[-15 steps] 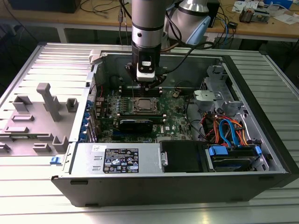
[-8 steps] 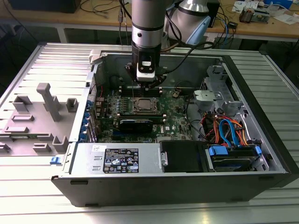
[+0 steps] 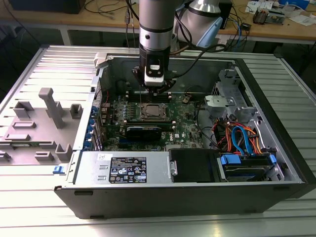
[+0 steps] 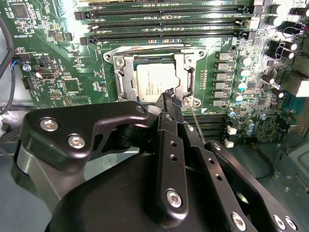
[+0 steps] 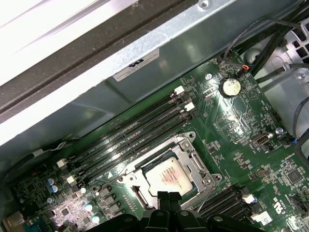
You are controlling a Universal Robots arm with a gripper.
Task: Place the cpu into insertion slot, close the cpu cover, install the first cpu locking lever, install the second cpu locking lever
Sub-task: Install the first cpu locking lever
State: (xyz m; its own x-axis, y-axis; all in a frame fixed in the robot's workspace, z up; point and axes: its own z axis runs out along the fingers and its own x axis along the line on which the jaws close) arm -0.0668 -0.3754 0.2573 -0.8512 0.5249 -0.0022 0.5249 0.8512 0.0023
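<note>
Fingertips (image 5: 160, 197) of the gripper (image 5: 164, 196) are pressed together, nothing seen between them. In both wrist views the tips sit at one edge of the socket, right at the rim of the cpu cover (image 5: 195, 162); contact cannot be told. The cpu (image 5: 167, 176) lies flat in the socket, its dull silver top showing through the cover's cut-out. The cover lies down around it. A thin metal lever (image 5: 206, 199) slants up beside the socket, close to the tips. Black memory slots (image 5: 135, 137) run along one side of the socket on the green motherboard (image 5: 241, 125), with a coin cell (image 5: 230, 87) nearby. In the exterior view the arm (image 3: 156, 29) reaches straight down into the open computer case (image 3: 276, 123), with the gripper above the socket. A grey moulded tray (image 3: 42, 123) lies on the table (image 3: 148, 224) at the exterior view's left.
</note>
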